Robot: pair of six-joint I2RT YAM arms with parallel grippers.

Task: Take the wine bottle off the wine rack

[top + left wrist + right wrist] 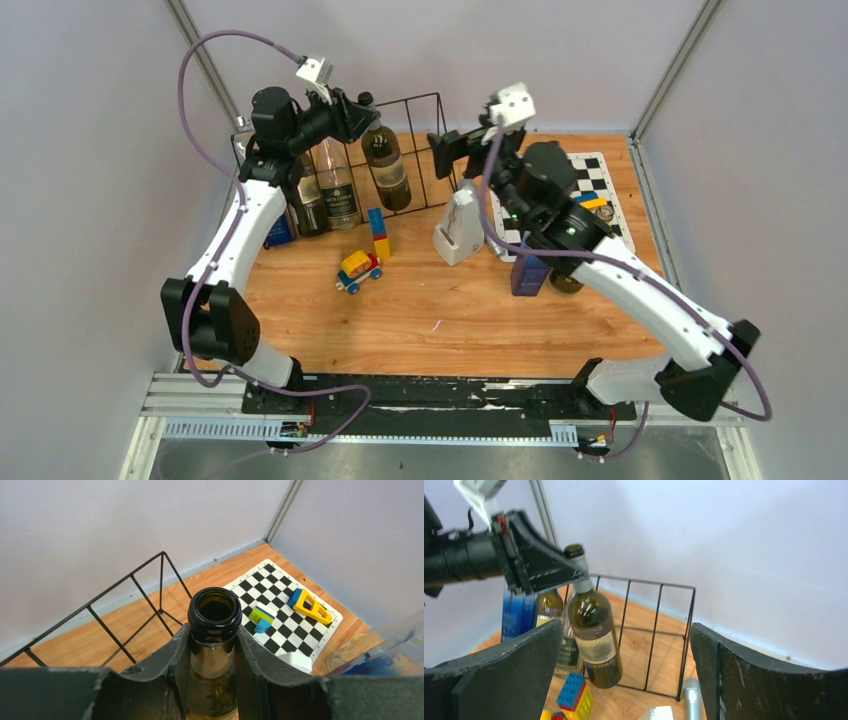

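Observation:
A dark green wine bottle [386,165] with a cream label hangs tilted at the front of the black wire wine rack [425,150]. My left gripper [358,115] is shut on its neck just below the open mouth. The left wrist view shows both fingers pressed against the neck [212,635], with the rack's wires [125,587] behind. In the right wrist view the bottle [594,635] leans with its base at the rack's front lower wire [659,630]. My right gripper [447,150] is open and empty to the right of the rack; its fingers frame the rack [626,627].
Two more bottles [325,190] stand in the rack's left part beside a clear and blue one [279,230]. A brick tower [378,232], a toy car [358,268] and a white block [459,230] lie in front. The chessboard mat [597,170] is at right.

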